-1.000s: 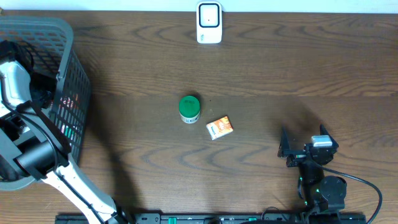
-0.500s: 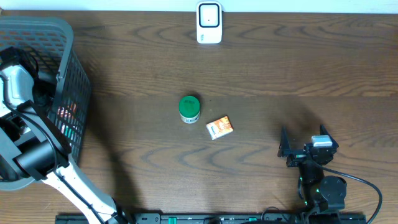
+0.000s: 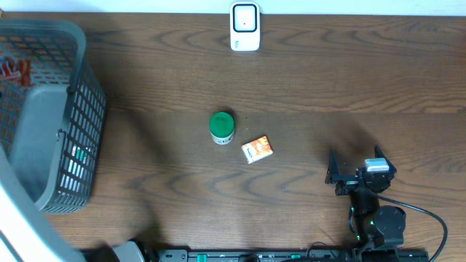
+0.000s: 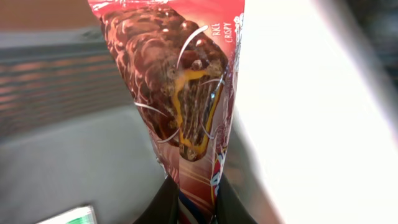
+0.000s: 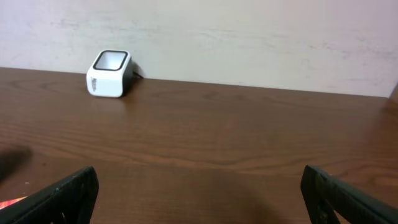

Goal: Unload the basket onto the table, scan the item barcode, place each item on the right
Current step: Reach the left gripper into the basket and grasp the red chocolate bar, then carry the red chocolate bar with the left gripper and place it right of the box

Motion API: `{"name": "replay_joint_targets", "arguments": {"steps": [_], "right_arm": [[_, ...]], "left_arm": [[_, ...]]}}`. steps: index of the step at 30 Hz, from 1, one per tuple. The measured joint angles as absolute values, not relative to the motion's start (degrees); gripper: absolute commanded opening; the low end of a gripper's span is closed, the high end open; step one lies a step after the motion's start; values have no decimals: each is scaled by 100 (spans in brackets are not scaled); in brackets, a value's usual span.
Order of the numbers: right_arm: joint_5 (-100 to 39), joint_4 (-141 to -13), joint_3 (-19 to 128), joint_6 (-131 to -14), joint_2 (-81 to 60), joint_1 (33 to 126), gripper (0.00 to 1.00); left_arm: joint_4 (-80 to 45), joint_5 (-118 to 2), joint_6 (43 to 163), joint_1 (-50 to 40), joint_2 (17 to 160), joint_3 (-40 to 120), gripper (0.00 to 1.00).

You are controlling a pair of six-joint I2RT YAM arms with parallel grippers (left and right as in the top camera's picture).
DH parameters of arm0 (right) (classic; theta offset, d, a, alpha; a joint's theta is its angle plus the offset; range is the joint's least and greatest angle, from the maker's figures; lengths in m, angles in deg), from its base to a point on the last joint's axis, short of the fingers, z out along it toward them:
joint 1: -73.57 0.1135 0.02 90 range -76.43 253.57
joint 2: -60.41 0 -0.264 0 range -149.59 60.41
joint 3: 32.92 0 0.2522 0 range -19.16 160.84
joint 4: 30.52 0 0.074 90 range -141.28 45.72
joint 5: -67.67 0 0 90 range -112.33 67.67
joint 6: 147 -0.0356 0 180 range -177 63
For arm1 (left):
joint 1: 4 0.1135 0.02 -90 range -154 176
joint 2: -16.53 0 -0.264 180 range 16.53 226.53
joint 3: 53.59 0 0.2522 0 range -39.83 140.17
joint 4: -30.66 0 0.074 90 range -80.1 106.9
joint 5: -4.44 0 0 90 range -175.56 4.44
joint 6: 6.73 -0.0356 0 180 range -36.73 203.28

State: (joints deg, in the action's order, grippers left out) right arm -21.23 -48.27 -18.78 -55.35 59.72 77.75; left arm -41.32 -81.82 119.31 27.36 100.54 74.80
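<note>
My left gripper (image 4: 193, 208) just clamped onto the red crinkly chocolate-bar wrapper (image 4: 180, 93) over the grey plastic mesh basket (image 3: 81, 109). Right gripper (image 5: 205, 198) idle, spread wide. Item secured, white boxy scanner (image 3: 245, 27) next.

Red wrapper (image 4: 180, 74), grey mesh basket (image 3: 86, 116), green can (image 3: 222, 127), orange box (image 3: 256, 149), white scanner (image 3: 245, 27).

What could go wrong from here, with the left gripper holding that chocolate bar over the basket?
The left gripper pinches the chocolate bar by only one end of its wrapper, so it may slip or swing while leaving the basket. The scanner stands far across at the back, with the green jar and orange box near the route; a low carry might knock them.
</note>
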Motion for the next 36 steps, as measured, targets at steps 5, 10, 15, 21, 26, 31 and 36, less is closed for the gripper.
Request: {"name": "replay_joint_targets", "arguments": {"steps": [5, 10, 15, 21, 26, 31, 36], "right_arm": [[-2123, -4827, -1878, -5535, 5972, 7775, 99], [-2123, -4829, -1878, -5535, 5972, 7775, 99], [-2123, -4829, -1878, -5535, 5972, 7775, 99], [-2123, -4831, -1878, -5535, 5972, 7775, 99], [-2125, -4827, -1878, -5535, 5972, 7775, 99], [-2123, -4829, -1878, -5535, 5972, 7775, 99], [-2123, -4827, -1878, -5535, 5972, 7775, 99]], "left_arm": [[-4191, -7596, 11767, 705, 9103, 7545, 7], [-4204, -7786, 11406, -1946, 9787, 7200, 7], [-4202, -8457, 11260, -3456, 11219, 6894, 7], [-4009, -8632, 11192, -4204, 12705, 6846, 7], [-3596, -8461, 11190, -4484, 13665, 6846, 7], [-3137, -8112, 11201, -4665, 14576, 6846, 8], [-2954, -7858, 11323, -4768, 15085, 6846, 48]]}}
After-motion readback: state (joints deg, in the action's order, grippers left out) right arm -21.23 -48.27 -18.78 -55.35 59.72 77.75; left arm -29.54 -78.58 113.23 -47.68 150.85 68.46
